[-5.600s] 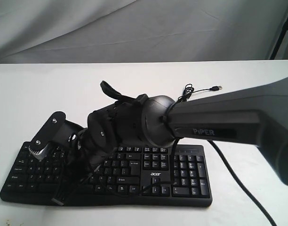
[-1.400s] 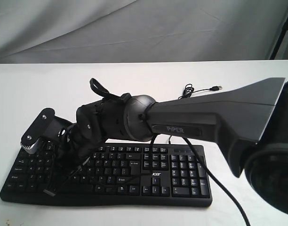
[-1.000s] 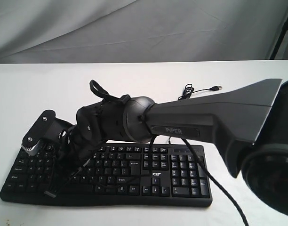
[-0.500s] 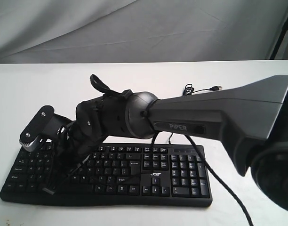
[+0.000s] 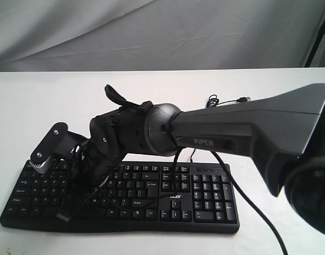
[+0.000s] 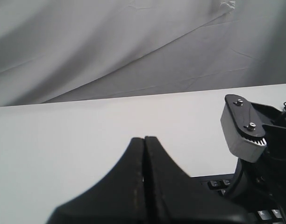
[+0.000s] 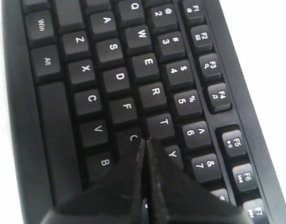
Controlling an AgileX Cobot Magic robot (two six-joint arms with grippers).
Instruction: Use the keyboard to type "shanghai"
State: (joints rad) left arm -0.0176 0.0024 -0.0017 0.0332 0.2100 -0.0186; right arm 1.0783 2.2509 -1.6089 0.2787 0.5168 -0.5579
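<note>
The black keyboard lies at the front of the white table, its acer logo facing the camera. My right arm reaches across to the keyboard's left half, and its wrist hides the fingertips in the exterior view. In the right wrist view my right gripper is shut with nothing in it, its tips just above the G key, beside T and Y. My left gripper is shut and empty, held over the bare table left of the keyboard's corner. It does not show in the exterior view.
The keyboard's thin USB cable lies coiled on the table behind it. A thicker black cable hangs from my right arm across the number pad side. A grey cloth backdrop closes off the back.
My right arm stayed over the keyboard's left half, hardly moving. Both grippers stayed shut.
</note>
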